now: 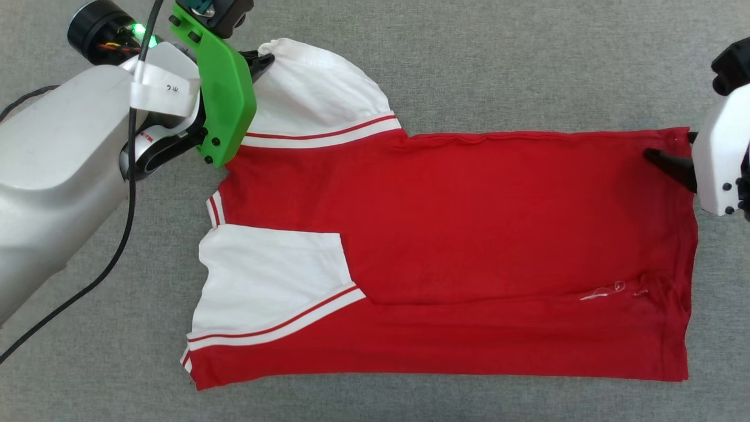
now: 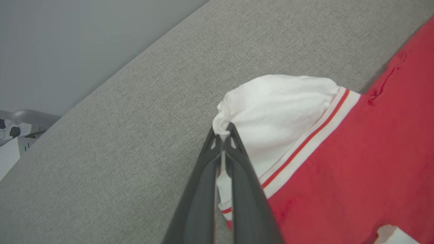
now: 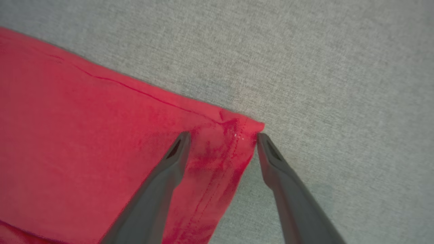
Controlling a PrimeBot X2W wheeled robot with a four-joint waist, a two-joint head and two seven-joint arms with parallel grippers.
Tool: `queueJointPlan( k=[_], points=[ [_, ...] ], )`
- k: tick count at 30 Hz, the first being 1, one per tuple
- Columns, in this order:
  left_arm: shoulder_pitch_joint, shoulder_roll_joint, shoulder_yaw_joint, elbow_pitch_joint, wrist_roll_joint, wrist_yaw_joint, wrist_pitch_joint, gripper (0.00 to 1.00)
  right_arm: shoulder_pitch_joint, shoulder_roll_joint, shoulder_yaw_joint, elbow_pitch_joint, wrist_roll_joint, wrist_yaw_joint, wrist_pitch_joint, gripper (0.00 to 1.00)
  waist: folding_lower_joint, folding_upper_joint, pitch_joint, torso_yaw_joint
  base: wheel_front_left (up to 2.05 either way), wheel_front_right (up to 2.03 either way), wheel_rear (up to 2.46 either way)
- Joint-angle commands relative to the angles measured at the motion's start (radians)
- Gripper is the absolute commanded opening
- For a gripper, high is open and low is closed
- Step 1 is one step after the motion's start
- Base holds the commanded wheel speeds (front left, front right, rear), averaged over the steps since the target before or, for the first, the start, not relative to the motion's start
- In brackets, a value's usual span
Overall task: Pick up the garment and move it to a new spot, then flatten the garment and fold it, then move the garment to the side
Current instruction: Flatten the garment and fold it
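Note:
The garment (image 1: 469, 234), a red T-shirt with white sleeves and striped trim, lies spread sideways on the grey fabric surface with its plain side up, so no lettering shows. One white sleeve is folded over the body near the lower left. At the far left, my left gripper (image 2: 223, 134) is shut on the edge of the other white sleeve (image 2: 271, 108), its fingers (image 1: 261, 61) half hidden by a green mount. My right gripper (image 3: 223, 135) stands open over the far hem corner (image 3: 237, 130), one finger on the red cloth, the other beside it on the surface.
The grey fabric surface (image 1: 469, 70) stretches all around the shirt. A black cable (image 1: 126, 223) hangs beside my left forearm. Beyond the surface's edge in the left wrist view, a grey wall and a white box (image 2: 10, 152) show.

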Motion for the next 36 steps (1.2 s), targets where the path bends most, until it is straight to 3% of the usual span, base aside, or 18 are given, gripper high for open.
queueJointPlan(
  k=[1, 8, 9, 10, 17, 25, 36],
  points=[
    [-0.015, -0.008, -0.001, -0.006, 0.011, -0.003, -0.009, 0.0, -0.024, 0.009, 0.023, 0.026, -0.01, -0.001, -0.003, 1.0, -0.0001, 0.0, 0.012, 0.013, 0.0, 0.0, 0.0],
    [-0.019, -0.021, -0.001, -0.005, 0.018, -0.003, -0.03, 0.0, -0.015, 0.026, 0.144, 0.149, 0.012, -0.001, 0.029, 1.0, -0.0001, 0.0, 0.011, 0.024, 0.0, 0.0, 0.0],
    [-0.016, -0.021, -0.001, -0.003, 0.018, -0.003, -0.033, 0.0, -0.017, 0.026, 0.152, 0.154, 0.019, -0.001, 0.017, 0.47, -0.0001, 0.0, 0.008, 0.023, 0.0, 0.0, 0.0],
    [-0.014, -0.021, -0.001, -0.002, 0.02, -0.003, -0.037, 0.0, -0.019, 0.027, 0.155, 0.157, 0.022, -0.001, -0.001, 0.0, -0.0001, 0.0, 0.004, 0.022, 0.0, 0.0, 0.0],
    [0.011, -0.006, -0.001, 0.012, 0.029, -0.001, -0.074, 0.0, -0.042, 0.011, 0.15, 0.17, 0.041, -0.001, -0.191, 0.0, -0.0001, 0.0, -0.065, 0.014, 0.0, 0.0, 0.0],
    [0.125, 0.043, -0.003, -0.054, 0.028, 0.033, -0.116, 0.0, 0.04, -0.011, 0.172, 0.106, 0.067, -0.001, -0.339, 0.0, -0.0001, 0.0, -0.163, 0.014, 0.0, 0.0, 0.0],
    [0.341, 0.125, -0.003, -0.19, -0.015, 0.126, -0.188, 0.0, 0.258, -0.055, 0.13, 0.018, 0.092, -0.001, -0.454, 0.0, -0.0001, 0.0, -0.247, 0.036, 0.0, 0.0, 0.0]
  ],
)
